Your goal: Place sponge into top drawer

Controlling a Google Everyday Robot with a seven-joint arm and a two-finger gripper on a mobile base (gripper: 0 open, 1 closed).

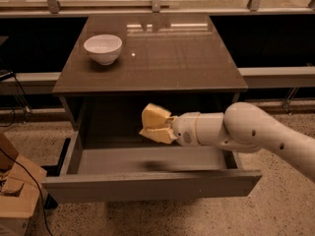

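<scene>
Speckled floor all round; glossy brown tabletop (167, 58) up behind the gripper (153, 126), white bowl (103, 48) well beyond it, toward the far left corner. Hovers over the pulled-out top drawer (152, 185), pale yellow fingers (155, 116) closed. Directly beneath the gripper, on the drawer's grey floor, dark smudge (157, 165), possibly the sponge, possibly shadow; cannot tell.

Speckled floor (147, 220), glossy brown tabletop (162, 58)
</scene>
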